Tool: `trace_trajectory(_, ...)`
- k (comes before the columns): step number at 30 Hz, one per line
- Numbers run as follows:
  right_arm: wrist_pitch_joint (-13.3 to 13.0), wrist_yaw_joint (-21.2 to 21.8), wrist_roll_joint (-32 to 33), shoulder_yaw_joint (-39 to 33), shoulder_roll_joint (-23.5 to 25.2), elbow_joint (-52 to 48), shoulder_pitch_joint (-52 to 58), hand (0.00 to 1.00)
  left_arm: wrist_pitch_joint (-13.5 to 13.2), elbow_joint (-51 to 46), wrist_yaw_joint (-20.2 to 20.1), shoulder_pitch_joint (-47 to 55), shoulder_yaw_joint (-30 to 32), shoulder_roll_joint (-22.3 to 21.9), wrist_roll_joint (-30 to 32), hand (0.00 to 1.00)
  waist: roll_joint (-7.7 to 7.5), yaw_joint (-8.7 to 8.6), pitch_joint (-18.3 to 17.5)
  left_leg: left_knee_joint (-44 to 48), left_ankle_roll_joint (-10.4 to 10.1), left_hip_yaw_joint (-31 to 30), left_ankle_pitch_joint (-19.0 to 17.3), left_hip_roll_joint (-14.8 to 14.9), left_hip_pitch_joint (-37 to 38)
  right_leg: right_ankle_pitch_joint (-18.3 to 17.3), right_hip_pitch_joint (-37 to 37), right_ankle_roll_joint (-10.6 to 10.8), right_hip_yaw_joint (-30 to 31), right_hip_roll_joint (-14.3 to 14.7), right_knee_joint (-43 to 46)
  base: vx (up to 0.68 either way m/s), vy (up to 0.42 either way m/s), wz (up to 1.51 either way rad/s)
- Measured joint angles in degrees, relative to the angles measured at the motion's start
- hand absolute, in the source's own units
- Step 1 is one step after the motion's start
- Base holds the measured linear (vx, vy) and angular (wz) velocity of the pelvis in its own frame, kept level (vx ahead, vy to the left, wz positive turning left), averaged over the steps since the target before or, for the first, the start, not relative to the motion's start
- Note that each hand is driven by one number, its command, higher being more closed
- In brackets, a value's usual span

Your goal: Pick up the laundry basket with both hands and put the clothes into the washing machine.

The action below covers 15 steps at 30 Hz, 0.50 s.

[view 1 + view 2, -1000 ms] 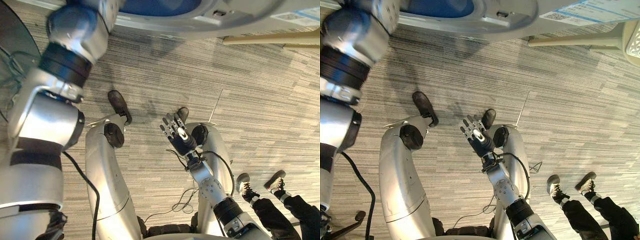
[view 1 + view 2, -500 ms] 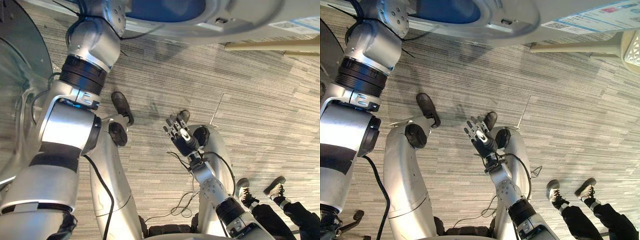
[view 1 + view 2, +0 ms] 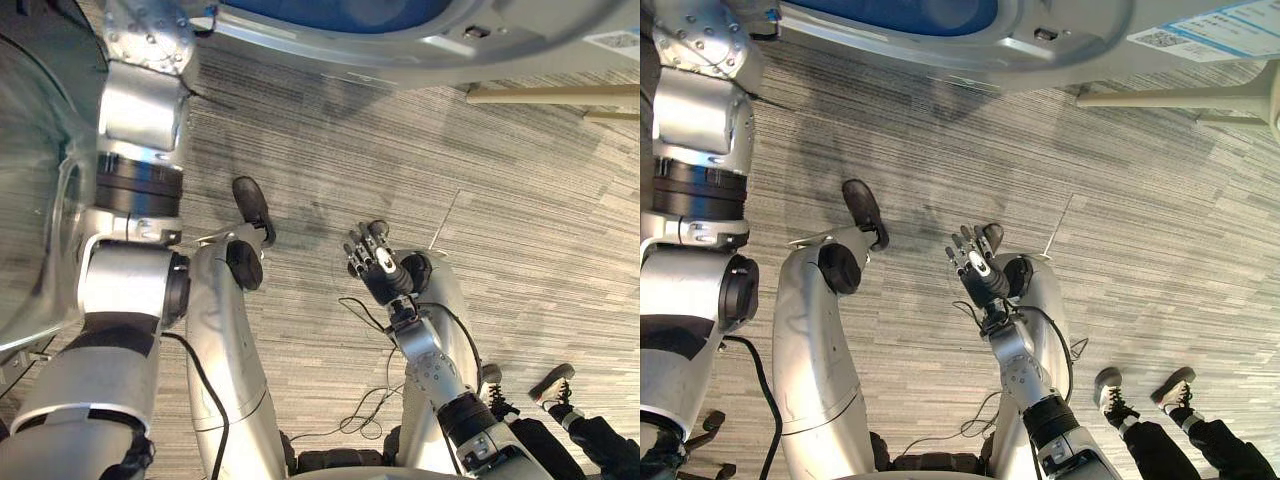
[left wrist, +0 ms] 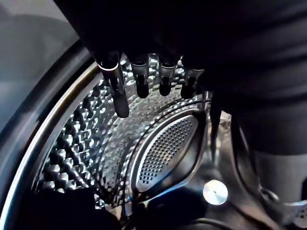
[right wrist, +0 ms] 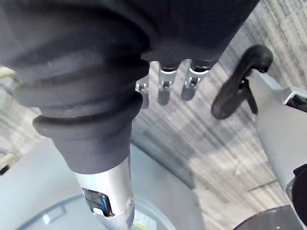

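The washing machine's grey front rim (image 3: 400, 45) runs along the top of the eye views, with its blue-lit opening (image 3: 340, 10) above. My left arm (image 3: 140, 130) reaches up into that opening. In the left wrist view my left hand (image 4: 119, 98) hangs inside the dimpled steel drum (image 4: 86, 158), fingers relaxed and holding nothing, above a perforated drum paddle (image 4: 163, 153). My right hand (image 3: 378, 272) is low over the carpet in front of me, open, with straight fingers (image 5: 163, 91) and nothing in it.
The machine's round glass door (image 3: 40, 200) stands open at the far left. A beige bar (image 3: 550, 95) crosses the top right over striped grey carpet (image 3: 520, 220). A person's shoes (image 3: 555, 380) show at the lower right.
My left arm has straightened upward and drawn back partly out of the machine's opening. The camera has shifted a little. My right hand has stayed open in about the same place.
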Motion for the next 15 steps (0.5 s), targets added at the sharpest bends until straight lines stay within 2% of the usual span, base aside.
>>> trace_trajectory(1,-0.1,0.0,0.0,-0.9,0.0,-0.7,0.2,0.00,-0.7,-5.0,0.5,4.5,0.6,0.0,-0.2,0.00,0.00,0.08,0.0,0.0,-0.1,-0.1,0.1,-0.2,0.0,-0.3,0.0,-0.2,0.0,-0.2,0.3,-0.01,-0.006,0.11)
trace_trajectory(5,-0.1,-0.1,-0.6,-2.3,-0.1,-0.8,0.2,0.00,-1.7,-14.7,1.1,15.4,2.5,-1.4,0.0,0.00,0.01,0.34,0.0,0.0,-0.4,-0.2,0.3,-0.4,0.1,-0.6,0.0,-0.4,0.0,-0.3,0.8,-0.01,-0.005,0.07)
trace_trajectory(9,-0.1,-0.1,-1.9,-3.3,-0.2,-0.8,0.4,0.00,-2.0,-22.1,1.4,24.9,4.3,-6.3,2.4,0.00,0.02,0.62,0.0,-0.1,-1.1,-0.1,0.3,-0.7,0.2,-1.4,-0.3,-0.5,0.2,-0.9,1.7,-0.01,-0.007,0.10)
trace_trajectory(13,-0.1,-0.3,-3.1,-4.5,-0.2,-1.3,0.7,0.00,-2.7,-28.1,0.6,34.3,3.3,-13.8,4.5,0.00,0.33,1.46,-0.1,-0.1,-1.3,0.0,0.4,-0.8,0.5,-1.7,-0.4,-0.8,0.4,-1.0,2.3,0.00,-0.004,0.04)
trace_trajectory(15,-0.1,-0.9,-4.2,-5.2,-0.2,-2.2,1.3,0.00,-3.0,-29.1,-0.5,37.2,2.1,-16.0,4.5,0.00,0.50,1.89,-0.1,-0.3,-1.1,0.1,0.6,-0.8,0.8,-1.7,-0.3,-0.9,0.5,-1.0,2.3,0.00,0.000,0.00)
